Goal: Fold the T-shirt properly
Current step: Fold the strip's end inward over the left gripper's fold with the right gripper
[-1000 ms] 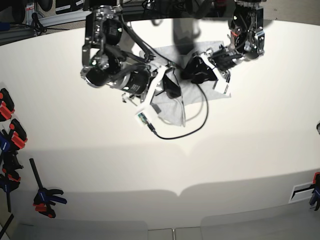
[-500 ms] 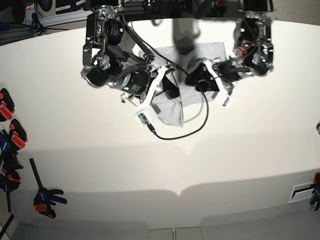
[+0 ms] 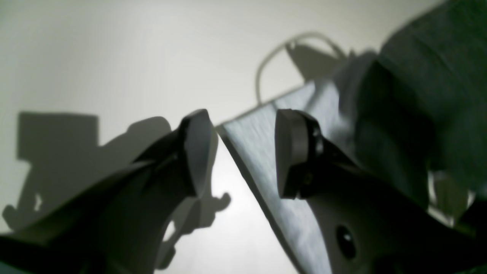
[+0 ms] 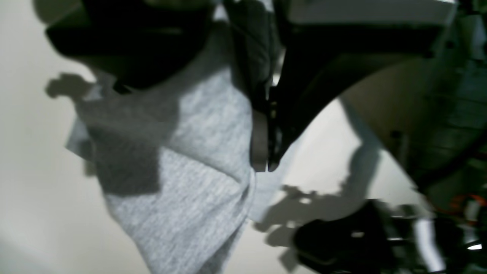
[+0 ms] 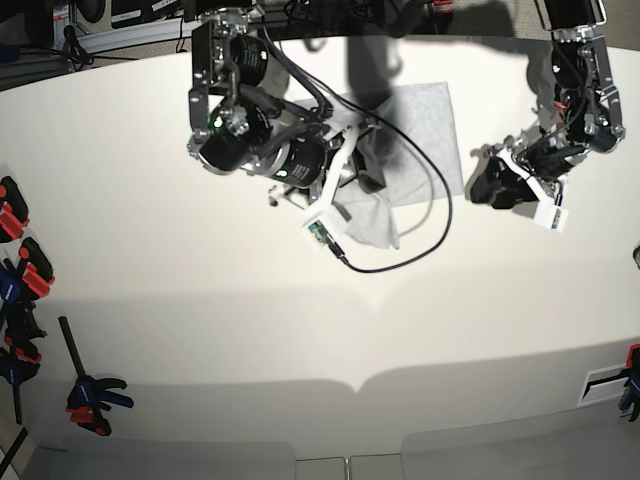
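**Inspector A:** Where is the shirt?

**Inspector B:** The shirt (image 5: pixel 420 125) lies partly folded at the far middle of the surface (image 5: pixel 200 330), plain grey side up. One bunched portion hangs lifted from the right gripper (image 4: pixel 262 152), whose jaws are clenched on a fold of the shirt (image 4: pixel 198 152). A black cable (image 5: pixel 425 235) loops across the cloth and onto the surface.

**Inspector A:** And the left gripper?

**Inspector B:** The left gripper (image 3: pixel 239 152) stands off the shirt's edge, over bare surface. Its jaws are released, a clear gap between them, nothing held. Its wrist view shows a grey shirt corner (image 3: pixel 262 152) beyond the gap.

**Inspector A:** Containers? Lettering?

**Inspector B:** I see no container with contents. No writing can be read on the visible cloth. Orange-and-black clamps (image 5: pixel 20 260) sit at the surface's left margin; any labels on them are too small to read.
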Robot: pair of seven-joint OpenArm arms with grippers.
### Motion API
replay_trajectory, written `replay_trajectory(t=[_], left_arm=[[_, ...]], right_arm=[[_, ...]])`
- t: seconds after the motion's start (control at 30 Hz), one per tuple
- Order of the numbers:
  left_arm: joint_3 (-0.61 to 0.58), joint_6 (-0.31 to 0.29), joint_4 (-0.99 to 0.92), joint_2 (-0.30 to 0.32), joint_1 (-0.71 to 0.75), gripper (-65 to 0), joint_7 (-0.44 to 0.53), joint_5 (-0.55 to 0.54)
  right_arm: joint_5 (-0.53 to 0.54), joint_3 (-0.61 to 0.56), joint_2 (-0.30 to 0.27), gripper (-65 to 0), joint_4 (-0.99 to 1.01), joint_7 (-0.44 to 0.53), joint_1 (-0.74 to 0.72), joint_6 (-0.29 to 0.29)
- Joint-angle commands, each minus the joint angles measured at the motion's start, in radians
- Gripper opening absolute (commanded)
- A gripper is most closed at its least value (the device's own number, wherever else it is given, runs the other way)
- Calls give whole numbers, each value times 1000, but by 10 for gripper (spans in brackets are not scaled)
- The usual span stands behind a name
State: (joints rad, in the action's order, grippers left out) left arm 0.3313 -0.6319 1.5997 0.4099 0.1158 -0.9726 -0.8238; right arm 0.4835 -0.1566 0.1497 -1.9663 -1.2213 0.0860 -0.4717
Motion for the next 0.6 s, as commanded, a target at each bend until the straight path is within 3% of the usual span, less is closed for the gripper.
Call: replay_trajectory(t=[0.0, 0.13, 0.2, 0.27, 0.47, 0.57], left_arm=[[10, -6, 19, 12, -10, -390, 7, -23], [10, -7, 19, 12, -8, -390, -7, -23], [10, -7, 19, 12, -7, -390, -7, -23], [10, -8, 19, 12, -7, -390, -7, -23], [10, -8, 19, 39, -8, -390, 0, -19], [10, -8, 19, 64, -8, -390, 0, -19]], right_arm=[[15, -14, 7, -650, -20, 26, -13, 0], [14, -28, 7, -650, -20, 18, -13, 0], [24, -28, 7, -493, -19, 25, -6, 1], [83, -28, 7, -408, -19, 48, 2, 1], [400, -28, 7, -402, -19, 69, 3, -4], [447, -27, 7, -402, -20, 60, -4, -68]])
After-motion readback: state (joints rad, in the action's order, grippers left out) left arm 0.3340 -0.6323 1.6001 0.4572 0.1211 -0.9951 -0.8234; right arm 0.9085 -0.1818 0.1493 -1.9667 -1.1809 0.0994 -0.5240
